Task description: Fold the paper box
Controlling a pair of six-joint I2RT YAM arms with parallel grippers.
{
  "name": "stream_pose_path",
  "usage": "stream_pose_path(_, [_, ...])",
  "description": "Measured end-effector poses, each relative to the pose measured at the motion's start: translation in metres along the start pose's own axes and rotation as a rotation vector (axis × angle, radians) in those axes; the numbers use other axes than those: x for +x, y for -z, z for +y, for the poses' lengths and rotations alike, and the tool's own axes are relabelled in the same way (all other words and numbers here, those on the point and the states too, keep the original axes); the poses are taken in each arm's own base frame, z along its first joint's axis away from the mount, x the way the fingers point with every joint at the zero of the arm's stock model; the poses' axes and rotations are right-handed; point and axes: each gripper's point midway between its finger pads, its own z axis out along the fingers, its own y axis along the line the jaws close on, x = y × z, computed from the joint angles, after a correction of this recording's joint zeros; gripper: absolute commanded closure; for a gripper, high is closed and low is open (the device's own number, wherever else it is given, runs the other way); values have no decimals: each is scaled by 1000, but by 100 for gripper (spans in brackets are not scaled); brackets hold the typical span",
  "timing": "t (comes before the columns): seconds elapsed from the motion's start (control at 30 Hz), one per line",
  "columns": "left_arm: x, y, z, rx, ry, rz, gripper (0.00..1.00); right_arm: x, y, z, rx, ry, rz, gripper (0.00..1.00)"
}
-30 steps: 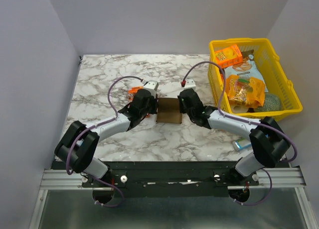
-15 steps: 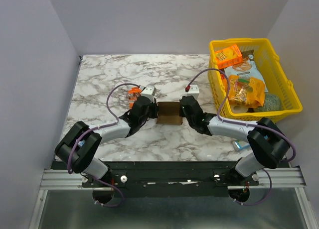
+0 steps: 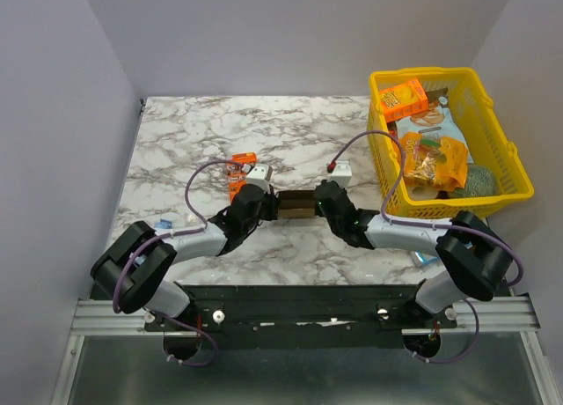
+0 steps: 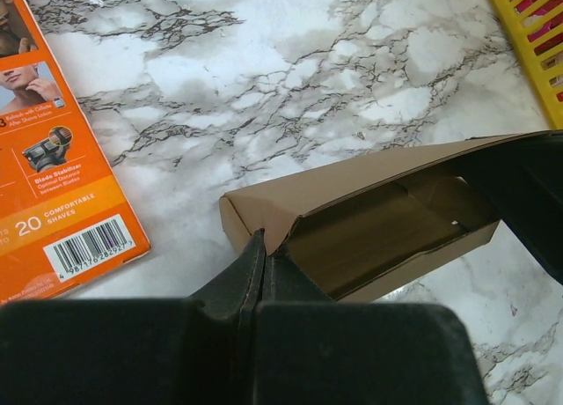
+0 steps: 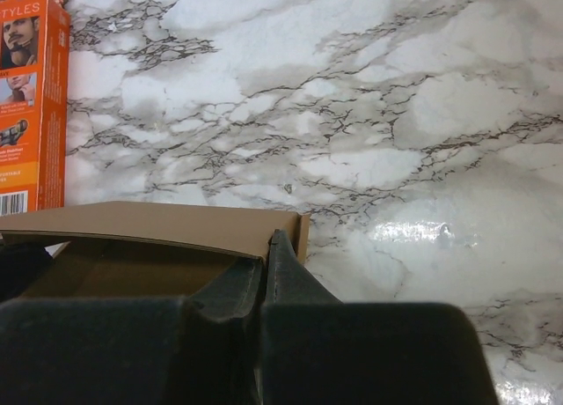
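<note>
The brown paper box (image 3: 297, 203) is held between both grippers over the marble table, opened into a hollow sleeve. In the left wrist view the box (image 4: 352, 194) shows its dark inside, and my left gripper (image 4: 261, 246) is shut on the edge of its left end wall. In the right wrist view the box (image 5: 158, 224) lies to the left, and my right gripper (image 5: 268, 251) is shut on its right end wall. From above, the left gripper (image 3: 271, 202) and right gripper (image 3: 322, 202) pinch opposite ends.
An orange razor box (image 3: 237, 173) lies just behind the left gripper; it also shows in the left wrist view (image 4: 53, 176). A yellow basket (image 3: 510, 189) of snack packets stands at the right. A small blue item (image 3: 425, 258) lies near the right arm.
Both grippers have drawn back toward the near edge, carrying the box. The box looks narrower from above, tilted and lowered, still an opened sleeve.
</note>
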Motion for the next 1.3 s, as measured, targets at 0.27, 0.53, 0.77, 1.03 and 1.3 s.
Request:
stream_pose_path(0.27, [6, 11, 0, -28, -31, -20, 100, 6, 19, 6, -15, 2, 16, 57])
stream_pose_path(0.53, [16, 20, -2, -73, -128, -43, 100, 7, 57, 18, -106, 14, 24, 45])
stream_pose_path(0.77, [23, 27, 1, -90, -176, -76, 100, 21, 102, 14, -201, -7, 56, 45])
stream_pose_path(1.03, [37, 36, 4, -68, -235, -94, 100, -12, 127, 33, -324, -59, 25, 50])
stream_pose_path(1.3, [58, 42, 13, -79, -288, -52, 100, -22, 97, 73, -309, 20, 49, 58])
